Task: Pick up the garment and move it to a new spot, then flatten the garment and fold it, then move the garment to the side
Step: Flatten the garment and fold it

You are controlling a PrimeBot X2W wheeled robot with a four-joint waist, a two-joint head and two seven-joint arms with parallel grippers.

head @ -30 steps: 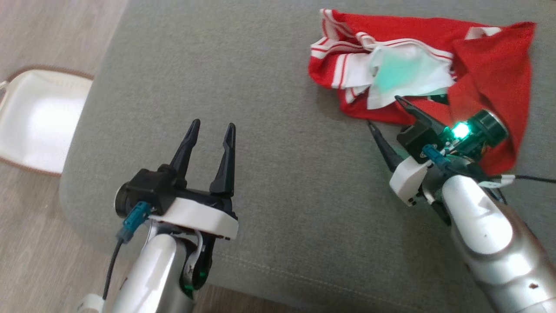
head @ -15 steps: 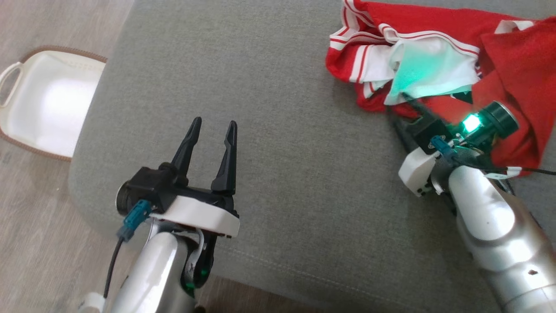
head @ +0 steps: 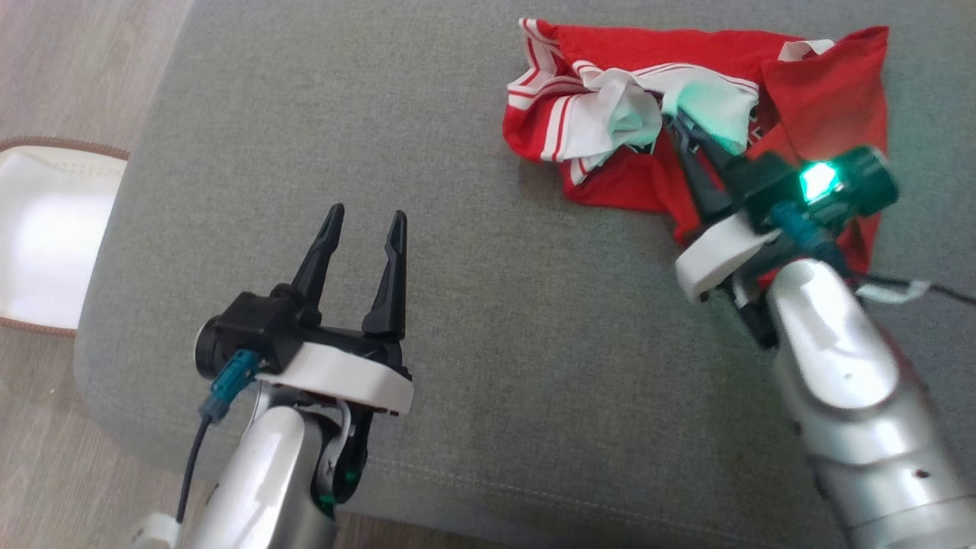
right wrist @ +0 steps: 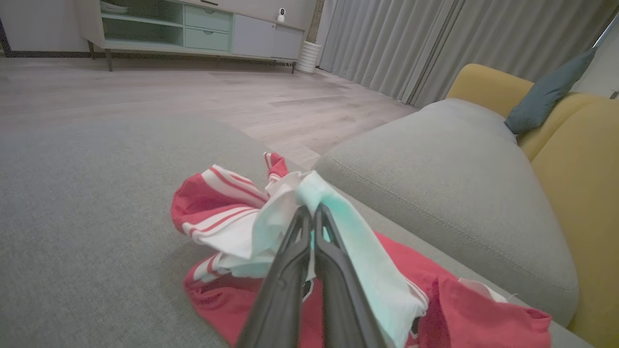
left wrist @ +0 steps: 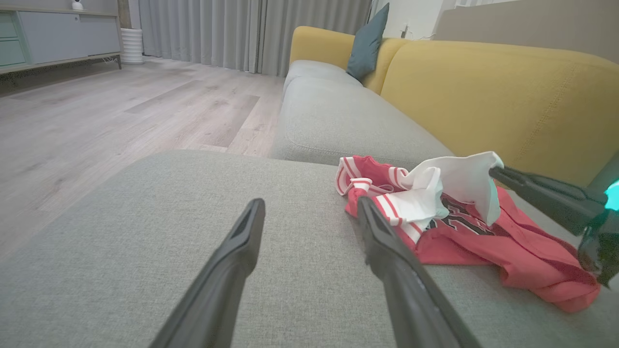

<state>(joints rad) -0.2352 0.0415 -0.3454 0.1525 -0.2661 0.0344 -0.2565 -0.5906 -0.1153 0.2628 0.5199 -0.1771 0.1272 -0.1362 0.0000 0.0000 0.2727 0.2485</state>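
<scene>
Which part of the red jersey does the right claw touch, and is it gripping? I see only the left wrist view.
Observer: In the right wrist view the right claw is shut on a white fold of the red jersey.
Operator: Where is my left claw relative to the jersey?
Observer: The head view shows the left claw open over bare grey cushion, to the jersey's left, not touching it.
Operator: Anything on the floor?
Observer: A white container sits on the floor left of the cushion.
</scene>
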